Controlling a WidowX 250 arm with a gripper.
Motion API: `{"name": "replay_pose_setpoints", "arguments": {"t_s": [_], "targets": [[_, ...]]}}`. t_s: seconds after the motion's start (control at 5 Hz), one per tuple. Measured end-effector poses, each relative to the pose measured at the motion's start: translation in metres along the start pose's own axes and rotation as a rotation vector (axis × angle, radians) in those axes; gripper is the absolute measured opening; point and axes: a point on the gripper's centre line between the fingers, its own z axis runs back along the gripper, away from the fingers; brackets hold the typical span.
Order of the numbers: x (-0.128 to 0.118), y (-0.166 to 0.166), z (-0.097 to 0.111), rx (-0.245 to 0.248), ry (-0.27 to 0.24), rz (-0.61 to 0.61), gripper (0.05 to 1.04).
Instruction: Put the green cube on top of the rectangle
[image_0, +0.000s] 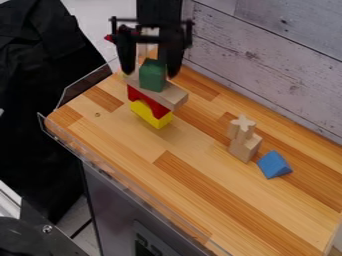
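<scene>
Camera view — clear-walled table (194, 172) — 1 green cube (152, 75) atop the rectangle (174, 97)

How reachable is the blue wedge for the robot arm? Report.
Probably yes: the jaws look open around the green block, and the blue wedge lies uncovered, wooden blocks close on one side.

Green cube (152, 76) upright on the wood rectangle (175, 97). Rectangle: plain, light, flat, topping red block (139, 98) and yellow block (153, 116).
</scene>
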Motion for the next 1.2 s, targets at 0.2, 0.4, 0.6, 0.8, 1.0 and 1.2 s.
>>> {"name": "replay_pose_setpoints", "arguments": {"t_s": [0.2, 0.4, 0.6, 0.8, 1.0, 1.2], "targets": [[-0.005, -0.007, 0.027, 0.028, -0.08, 0.012, 1.001], [-0.009, -0.033, 0.047, 0.089, -0.107, -0.064, 1.0], [-0.014, -0.058, 0.063, 0.128, -0.141, -0.148, 1.0], [-0.016, -0.094, 0.044, 0.122, -0.1, -0.241, 1.0], [-0.017, -0.119, 0.024, 0.102, -0.072, -0.301, 1.0], [-0.022, -0.139, 0.009, 0.092, -0.05, -0.348, 1.0]]}}
